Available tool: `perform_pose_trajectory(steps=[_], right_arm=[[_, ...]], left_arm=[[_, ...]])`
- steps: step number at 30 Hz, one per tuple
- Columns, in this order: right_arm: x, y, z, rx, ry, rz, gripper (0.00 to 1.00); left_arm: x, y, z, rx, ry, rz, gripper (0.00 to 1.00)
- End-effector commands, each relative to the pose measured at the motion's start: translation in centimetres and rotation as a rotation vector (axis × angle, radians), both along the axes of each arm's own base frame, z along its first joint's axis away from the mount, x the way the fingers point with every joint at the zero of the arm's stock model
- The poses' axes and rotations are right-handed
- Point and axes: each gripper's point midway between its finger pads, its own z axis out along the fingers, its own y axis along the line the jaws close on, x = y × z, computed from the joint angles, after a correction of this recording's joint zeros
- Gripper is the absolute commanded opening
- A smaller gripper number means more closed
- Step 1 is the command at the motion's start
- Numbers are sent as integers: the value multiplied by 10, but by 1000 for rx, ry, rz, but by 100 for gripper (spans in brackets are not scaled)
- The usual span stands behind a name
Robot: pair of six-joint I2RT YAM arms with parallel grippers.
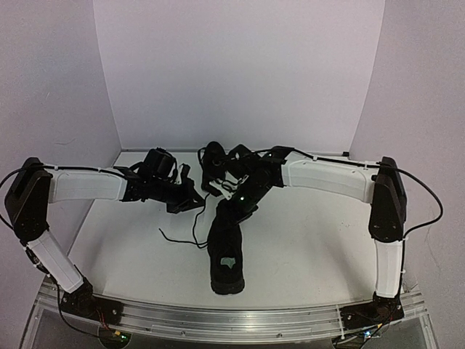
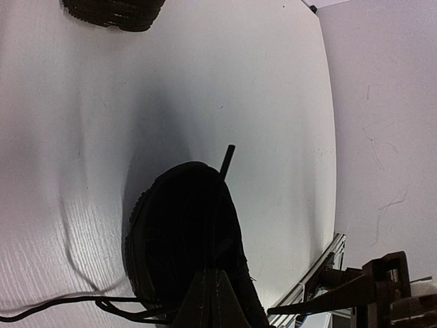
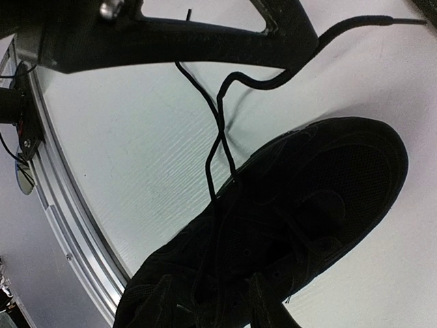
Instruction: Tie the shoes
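A black shoe [image 1: 225, 251] with a pale insole label lies mid-table, toe toward the back. The second shoe [image 1: 214, 163] sits behind it between the two wrists. My left gripper [image 1: 190, 202] is just left of the near shoe's toe. In its wrist view the fingers [image 2: 215, 287] are pressed together above the shoe [image 2: 184, 232], and a thin lace [image 3: 217, 147] runs up to this gripper [image 3: 171, 41]. My right gripper [image 1: 234, 206] hovers over the same shoe [image 3: 307, 205]. Its fingers [image 3: 266, 304] stand apart over the laced part.
A loose lace [image 1: 178, 236] trails on the table left of the near shoe. Another lace end [image 3: 369, 20] curls past the toe. The metal rail [image 1: 232, 316] runs along the near edge. White walls close the back and sides. The second shoe's sole [image 2: 113, 10] shows at the top.
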Motion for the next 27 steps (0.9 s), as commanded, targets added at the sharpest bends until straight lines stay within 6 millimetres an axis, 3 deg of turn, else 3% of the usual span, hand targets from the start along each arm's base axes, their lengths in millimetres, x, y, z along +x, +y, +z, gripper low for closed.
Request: perform_pose_trajectory(steps=[1,7,12,27], right_arm=[[-4,3,-5,-13,23,24,33],[-5,2,-10,-23,31,37,28],[-4,3,-7,-22,21,39,1],[7,-6,21,9,-93,0,0]], left_arm=[[12,-14,22,-70,-47,-20,0],[13,-22,22,-97,-35,-42,0],[12,-25,19,-99,-25,-59,0],[-12,-67,-2,-142,56,-286,0]])
